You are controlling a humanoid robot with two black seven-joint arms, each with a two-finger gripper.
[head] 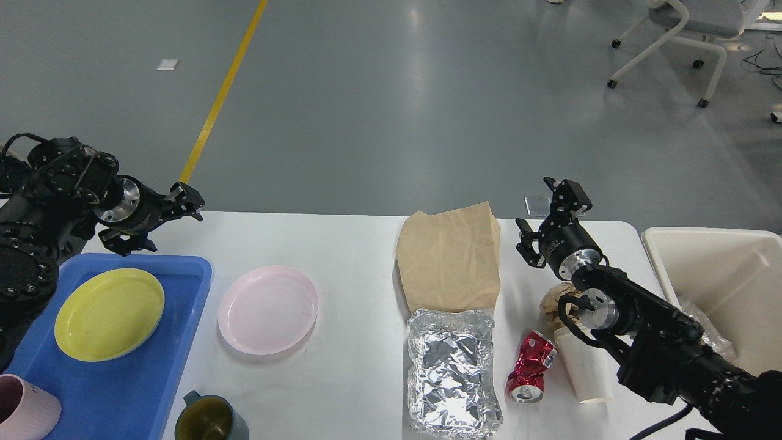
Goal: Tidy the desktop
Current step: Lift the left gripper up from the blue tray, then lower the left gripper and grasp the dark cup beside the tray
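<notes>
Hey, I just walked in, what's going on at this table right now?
A two-armed robot is tidying a white desktop. Neither arm holds anything: the left gripper hovers open beyond the blue tray, which carries a yellow plate; the right gripper is raised, open, beside a brown paper bag. A pink plate, foil tray, crushed red can and white cup lie on the desktop.
</notes>
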